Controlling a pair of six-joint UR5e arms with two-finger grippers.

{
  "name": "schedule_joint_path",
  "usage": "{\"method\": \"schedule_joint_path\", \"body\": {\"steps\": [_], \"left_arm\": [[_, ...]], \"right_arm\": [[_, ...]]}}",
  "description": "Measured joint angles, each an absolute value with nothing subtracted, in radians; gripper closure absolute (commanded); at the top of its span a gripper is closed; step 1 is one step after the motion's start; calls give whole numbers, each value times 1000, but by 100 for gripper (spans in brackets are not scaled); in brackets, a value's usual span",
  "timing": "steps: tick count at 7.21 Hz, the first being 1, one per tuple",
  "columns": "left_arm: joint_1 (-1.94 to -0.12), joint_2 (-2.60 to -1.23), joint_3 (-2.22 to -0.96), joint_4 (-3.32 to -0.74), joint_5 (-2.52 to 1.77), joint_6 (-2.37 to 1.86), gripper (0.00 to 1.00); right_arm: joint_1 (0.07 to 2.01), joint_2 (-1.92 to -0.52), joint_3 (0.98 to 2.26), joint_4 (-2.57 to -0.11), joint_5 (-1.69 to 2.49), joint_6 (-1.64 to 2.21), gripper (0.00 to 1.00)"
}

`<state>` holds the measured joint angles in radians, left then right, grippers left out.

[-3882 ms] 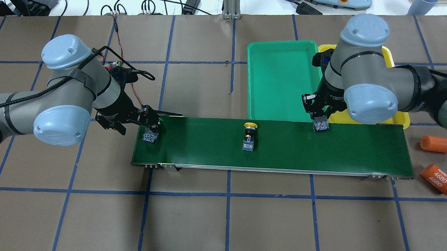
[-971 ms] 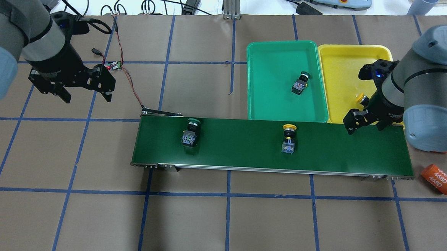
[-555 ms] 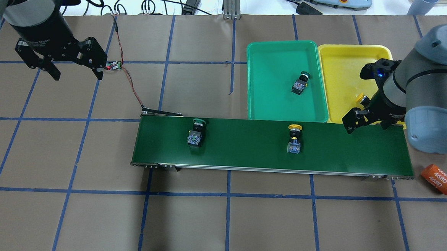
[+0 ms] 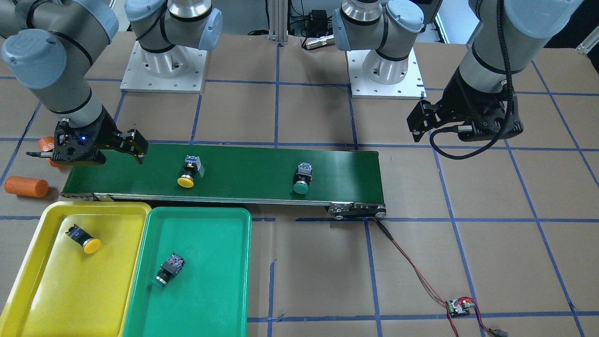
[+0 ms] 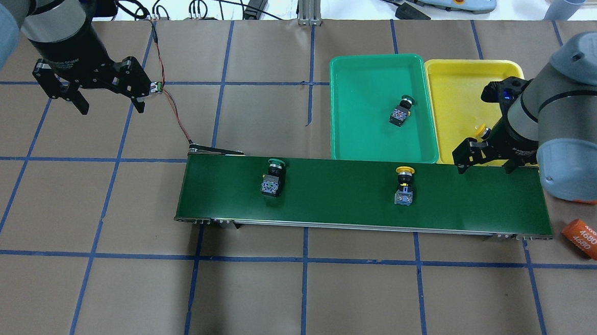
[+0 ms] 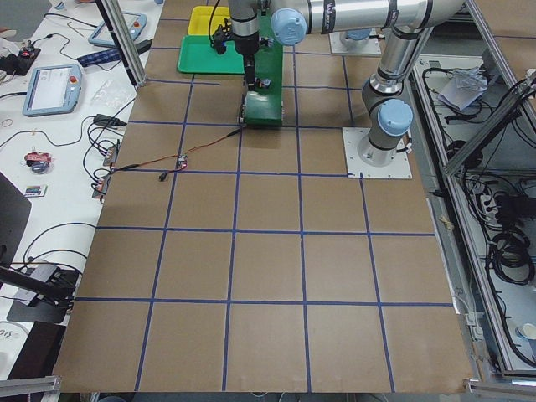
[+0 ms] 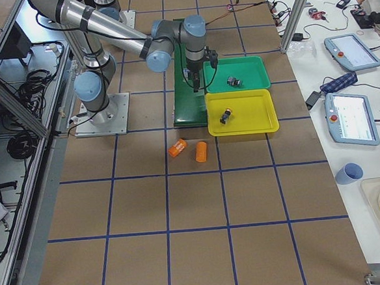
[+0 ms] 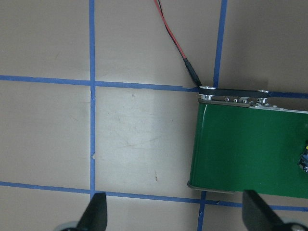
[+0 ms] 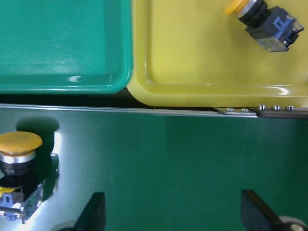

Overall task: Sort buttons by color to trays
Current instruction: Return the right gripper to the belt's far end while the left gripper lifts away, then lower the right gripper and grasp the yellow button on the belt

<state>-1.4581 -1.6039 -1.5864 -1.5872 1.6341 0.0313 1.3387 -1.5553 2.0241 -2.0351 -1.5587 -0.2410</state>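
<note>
Two buttons ride the dark-green conveyor belt (image 5: 337, 200): a green button (image 5: 272, 177) left of centre and a yellow button (image 5: 404, 186) right of centre. Another green button (image 5: 401, 110) lies in the green tray (image 5: 362, 125). A second yellow button (image 4: 83, 237) lies in the yellow tray (image 5: 456, 89). My right gripper (image 5: 485, 166) hovers open over the belt's right end, the belt's yellow button (image 9: 19, 168) to its left. My left gripper (image 5: 111, 105) hangs open and holds nothing over bare table, up and left of the belt's left end (image 8: 240, 144).
Two orange cylinders lie off the belt's right end, one marked 4680 (image 5: 586, 238) and a plain one (image 4: 25, 186). A small circuit board (image 4: 458, 306) with a red wire running to the belt sits close to my left gripper.
The belt has carried both buttons to the right. My left gripper left the green button on the belt and withdrew up-left. The button my right gripper held now lies in the green tray.
</note>
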Motion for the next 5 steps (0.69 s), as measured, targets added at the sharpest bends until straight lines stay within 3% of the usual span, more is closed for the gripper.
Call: {"method": "schedule_joint_path", "body": {"steps": [5], "left_arm": [[-1487,-1481,-1598,-1634,1517,43,0]], "right_arm": [[1388,-1552,2033,-2038,-1533,-134,6]]}}
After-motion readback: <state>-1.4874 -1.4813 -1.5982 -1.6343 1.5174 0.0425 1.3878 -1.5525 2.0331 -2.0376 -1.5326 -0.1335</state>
